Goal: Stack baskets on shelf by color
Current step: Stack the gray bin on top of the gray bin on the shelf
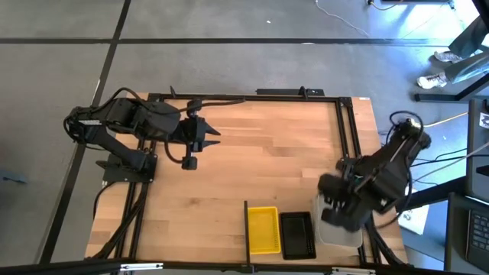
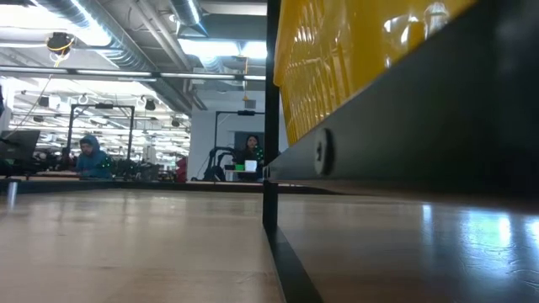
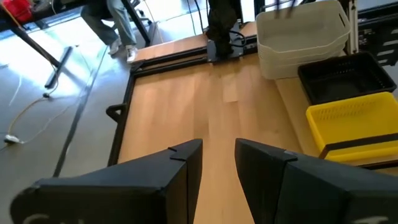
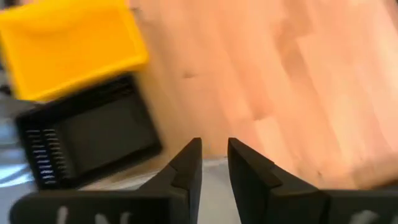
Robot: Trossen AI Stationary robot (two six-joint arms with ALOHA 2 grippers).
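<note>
One yellow stack (image 1: pixel 264 229), one black stack (image 1: pixel 297 234), one translucent stack (image 3: pixel 302 37); right tool (image 4: pixel 214 163) apart above it, left tool (image 3: pixel 217 168) apart, idle.

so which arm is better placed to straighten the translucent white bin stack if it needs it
Probably the right. The right gripper hangs open directly above the translucent grey-white plastic bin stack, beside the black mesh bin. The left gripper waits far across the wooden table.

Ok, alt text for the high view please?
Three basket stacks line the table's near edge: yellow, black and translucent white, with the right gripper over the white one. The left gripper waits far back, fingers open.
</note>
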